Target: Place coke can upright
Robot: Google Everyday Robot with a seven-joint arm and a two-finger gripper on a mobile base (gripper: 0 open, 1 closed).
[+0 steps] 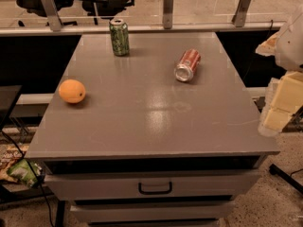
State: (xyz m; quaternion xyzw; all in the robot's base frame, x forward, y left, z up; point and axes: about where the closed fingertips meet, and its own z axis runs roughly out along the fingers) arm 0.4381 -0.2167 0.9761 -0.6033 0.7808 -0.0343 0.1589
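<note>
The coke can (188, 65) is red with silver ends and lies on its side on the grey table top (142, 112), right of the middle toward the back, with one silver end facing the front. My gripper (280, 109) is at the right edge of the view, off the table's right side, well apart from the can and lower in the picture. It shows only as pale blocky parts, cut off by the picture's edge.
A green can (119, 37) stands upright at the back of the table. An orange (72, 91) rests near the left edge. The table has drawers (155, 187) in front. A glass railing (167, 7) runs behind it. Bags (16, 167) lie on the floor at left.
</note>
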